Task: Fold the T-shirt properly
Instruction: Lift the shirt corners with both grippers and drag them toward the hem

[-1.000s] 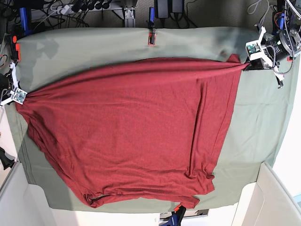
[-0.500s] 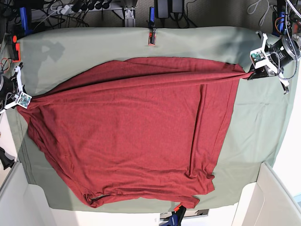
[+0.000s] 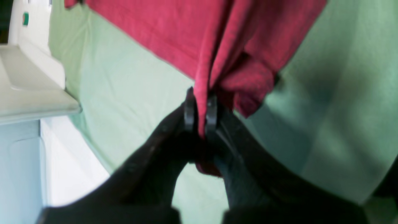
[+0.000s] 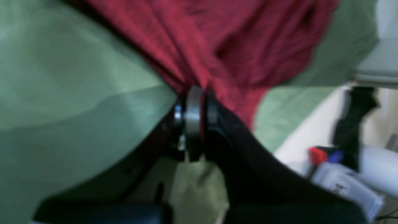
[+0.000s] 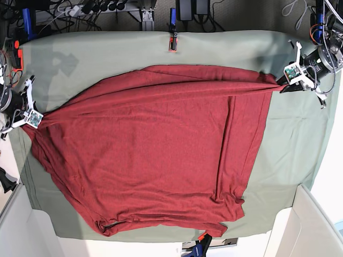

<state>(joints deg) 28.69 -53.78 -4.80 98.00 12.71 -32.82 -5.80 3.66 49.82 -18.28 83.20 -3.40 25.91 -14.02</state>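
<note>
The brick-red T-shirt [image 5: 155, 150] lies spread over the sage-green table cloth [image 5: 107, 53], stretched between both arms. My left gripper [image 5: 285, 85] at the right edge is shut on a bunched corner of the shirt; the left wrist view shows its fingers [image 3: 189, 109] pinching red fabric [image 3: 217, 46]. My right gripper [image 5: 38, 121] at the left edge is shut on the opposite corner; in the right wrist view its fingers [image 4: 193, 115] clamp gathered red cloth [image 4: 236, 40]. The held top edge is taut and lifted; the rest rests flat.
A white bin wall [image 5: 308, 225] stands at the front right and another white panel [image 5: 16, 230] at the front left. A red-and-black clamp [image 5: 172, 43] sits at the table's back edge. Cables and power supplies [image 5: 107, 8] lie behind the table.
Both grippers, still holding the shirt corners, have moved toward the front of the table. The shirt's back edge has stayed about where it was and bulges up in the middle.
</note>
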